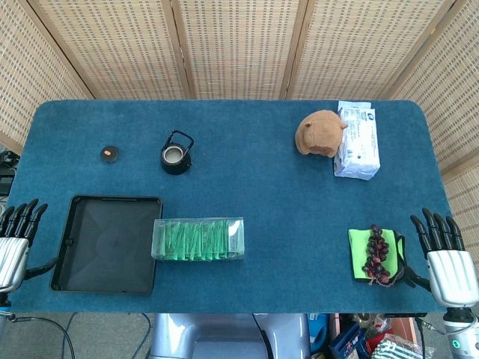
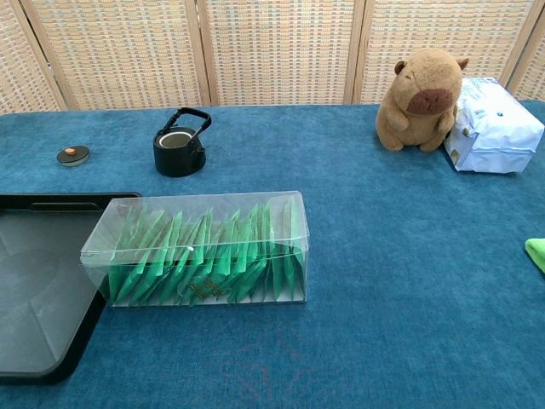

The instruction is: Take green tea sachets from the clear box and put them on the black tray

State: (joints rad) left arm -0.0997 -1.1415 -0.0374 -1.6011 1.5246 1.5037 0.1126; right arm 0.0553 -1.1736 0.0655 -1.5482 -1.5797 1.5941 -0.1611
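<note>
One clear box of green tea sachets (too many to count) lies just right of one black tray. Left hand and right hand rest at the surface edges, fingers spread, holding nothing.

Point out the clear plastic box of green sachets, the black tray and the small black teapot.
Clear plastic box of green tea sachets (image 2: pixel 204 256): chest view, on its front wall.
Black rectangular tray (image 1: pixel 112 200): head view, on its far rim.
Small black teapot (image 2: pixel 179 153): chest view, on its round body.
</note>
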